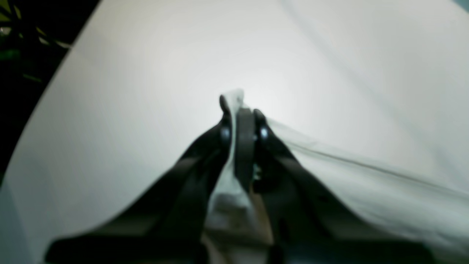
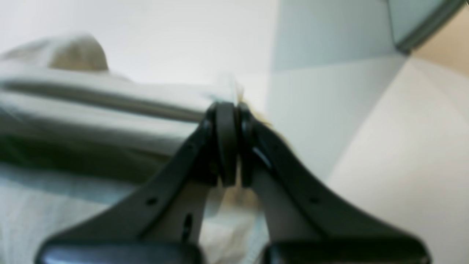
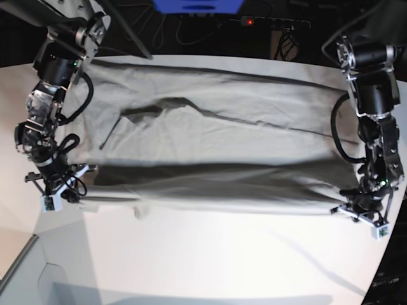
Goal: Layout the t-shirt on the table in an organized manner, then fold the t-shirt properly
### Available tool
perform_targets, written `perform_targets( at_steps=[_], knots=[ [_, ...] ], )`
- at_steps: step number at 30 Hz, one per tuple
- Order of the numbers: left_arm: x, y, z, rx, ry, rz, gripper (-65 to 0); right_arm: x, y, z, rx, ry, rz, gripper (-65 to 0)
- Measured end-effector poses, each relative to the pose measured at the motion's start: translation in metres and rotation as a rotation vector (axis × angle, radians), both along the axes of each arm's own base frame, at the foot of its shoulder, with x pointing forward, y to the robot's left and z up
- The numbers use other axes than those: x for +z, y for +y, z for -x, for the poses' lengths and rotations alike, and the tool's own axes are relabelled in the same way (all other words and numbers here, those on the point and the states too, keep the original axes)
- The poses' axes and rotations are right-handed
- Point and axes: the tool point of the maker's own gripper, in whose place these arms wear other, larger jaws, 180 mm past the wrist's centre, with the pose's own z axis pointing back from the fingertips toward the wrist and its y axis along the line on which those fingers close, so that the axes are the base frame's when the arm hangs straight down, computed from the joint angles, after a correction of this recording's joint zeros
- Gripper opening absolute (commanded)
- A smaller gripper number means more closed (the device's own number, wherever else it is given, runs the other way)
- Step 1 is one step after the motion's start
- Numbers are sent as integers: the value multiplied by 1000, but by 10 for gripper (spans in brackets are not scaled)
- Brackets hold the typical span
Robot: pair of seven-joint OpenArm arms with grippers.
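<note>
Cloth is pinched in both grippers. The left gripper [image 1: 240,110] is clenched on an edge of the t-shirt [image 3: 216,146], a tuft of fabric showing above its tips, and the right gripper [image 2: 231,110] is clamped on the opposite end of the same edge. Between them, in the base view, the near edge is held raised and stretched, a dark shadow lying beneath it. The rest of the garment is spread across the far part of the table [image 3: 210,260].
</note>
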Motion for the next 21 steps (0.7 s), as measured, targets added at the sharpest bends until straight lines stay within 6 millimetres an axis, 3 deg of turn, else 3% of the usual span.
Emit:
perform_targets(
  at_steps=[5, 9, 12, 19, 21],
  knots=[
    [9, 13, 1, 64, -66, 121, -650, -9, -2, 17, -8, 14, 3, -650],
    [-5, 12, 14, 72, -46, 147, -650, -18, 7, 35, -10, 37, 10, -650],
    [-13, 11, 26, 73, -30, 142, -650, -9, 12, 38, -10, 4, 14, -650],
    [8, 7, 38, 43, -92, 90, -650, -14, 15, 53, -13, 23, 21, -650],
    [9, 5, 45, 32, -95, 78, -650, -4, 16, 56, -17, -11, 4, -650]
  ],
)
